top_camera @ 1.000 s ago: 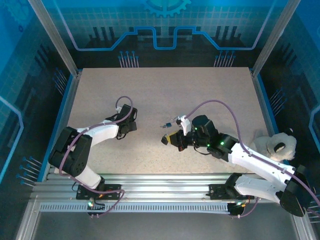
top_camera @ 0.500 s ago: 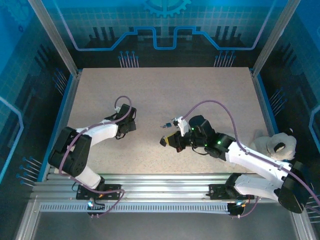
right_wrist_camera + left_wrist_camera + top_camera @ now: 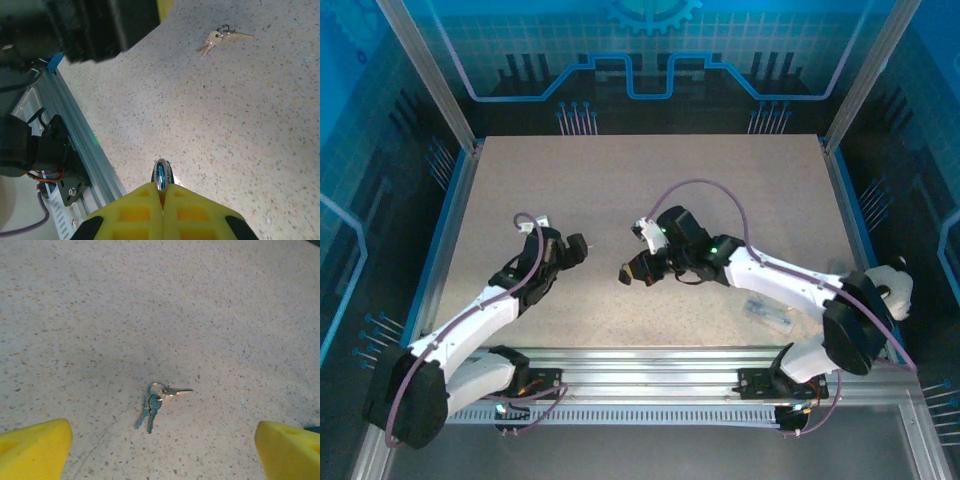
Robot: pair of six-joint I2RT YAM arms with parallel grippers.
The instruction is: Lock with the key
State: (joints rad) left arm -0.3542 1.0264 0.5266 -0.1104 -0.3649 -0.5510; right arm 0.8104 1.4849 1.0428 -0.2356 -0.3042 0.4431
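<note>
Within the last second the left gripper (image 3: 161, 452) had spread wide over the keys (image 3: 159, 402), which lay loose on the desk (image 3: 225, 300). Near the keys, the right gripper (image 3: 161, 192) pinched a padlock shackle (image 3: 160, 172), probably steadying it for locking.

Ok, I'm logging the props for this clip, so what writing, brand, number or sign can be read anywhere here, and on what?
No text here can be read.
On the keys: any stamping is too small to make out.
On the metal shackle pinched between the right fingers: no marking to be seen.
On the back wall: a gear and line pattern, no words or numbers.
</note>
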